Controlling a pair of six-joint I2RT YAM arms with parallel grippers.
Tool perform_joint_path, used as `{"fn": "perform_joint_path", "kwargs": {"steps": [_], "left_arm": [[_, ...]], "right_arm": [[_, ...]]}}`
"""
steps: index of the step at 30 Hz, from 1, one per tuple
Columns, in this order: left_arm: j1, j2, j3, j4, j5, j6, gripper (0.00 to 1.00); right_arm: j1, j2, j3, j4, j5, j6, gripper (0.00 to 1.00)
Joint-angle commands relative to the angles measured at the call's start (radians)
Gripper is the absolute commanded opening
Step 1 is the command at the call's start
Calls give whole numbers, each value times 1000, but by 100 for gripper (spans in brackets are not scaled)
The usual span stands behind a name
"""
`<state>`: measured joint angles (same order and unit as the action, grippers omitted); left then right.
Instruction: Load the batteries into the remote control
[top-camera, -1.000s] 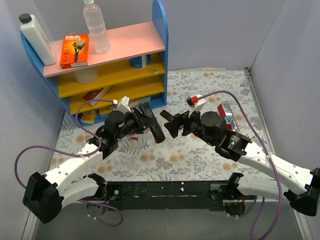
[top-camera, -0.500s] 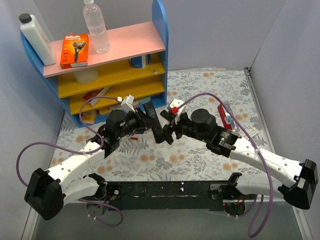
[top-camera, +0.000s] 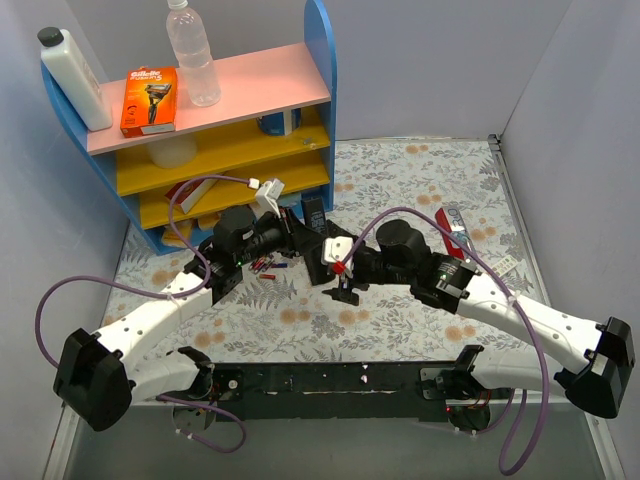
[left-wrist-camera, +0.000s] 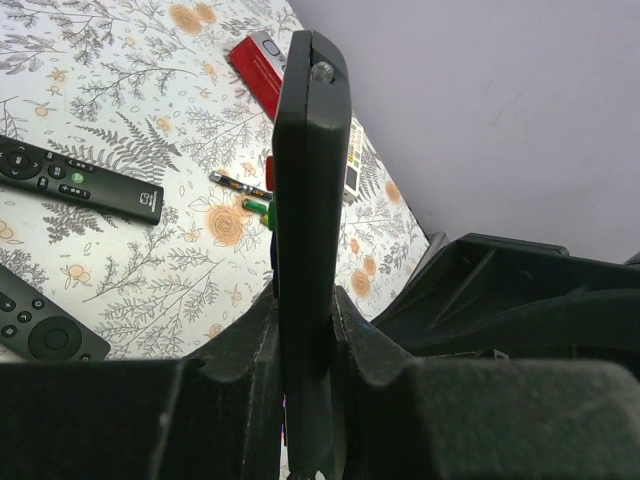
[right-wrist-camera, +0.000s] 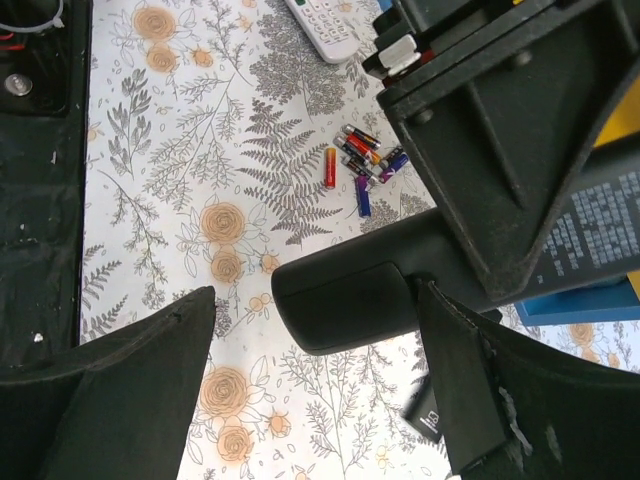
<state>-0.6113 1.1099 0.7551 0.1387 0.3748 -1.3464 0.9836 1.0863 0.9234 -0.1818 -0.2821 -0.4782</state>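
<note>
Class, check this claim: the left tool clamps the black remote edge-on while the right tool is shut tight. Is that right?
Not quite: the right tool is open, jaws spread either side of the end of the black remote, as the right wrist view shows. The left tool does clamp it edge-on.

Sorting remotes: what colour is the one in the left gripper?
Black; the remote shows best in the left wrist view.

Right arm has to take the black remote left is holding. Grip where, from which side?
Probably the rounded free end of the black remote, sticking out past the left gripper. Come in end-on, opposite it, open right gripper straddling the end: it's a slim bar and its middle is clamped.
</note>
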Motion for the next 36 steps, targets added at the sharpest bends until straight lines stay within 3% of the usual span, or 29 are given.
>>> {"fn": "perform_joint_path", "kwargs": {"steps": [1,12,21,36], "left_arm": [[2,1,52,-5,61,46,0],[2,-7,52,-14,61,41,0],[2,-19,47,-13,0,-3,0],[2,-1,46,35,85,10,0]], "right_arm": [[-3,11,68,-19,-54,-69,88],[-5,52,86,-28,-58,-102,85],[-5,60,71,-74,-80,-103,74],[-10,33,28,-61,-3,-111,71]]}}
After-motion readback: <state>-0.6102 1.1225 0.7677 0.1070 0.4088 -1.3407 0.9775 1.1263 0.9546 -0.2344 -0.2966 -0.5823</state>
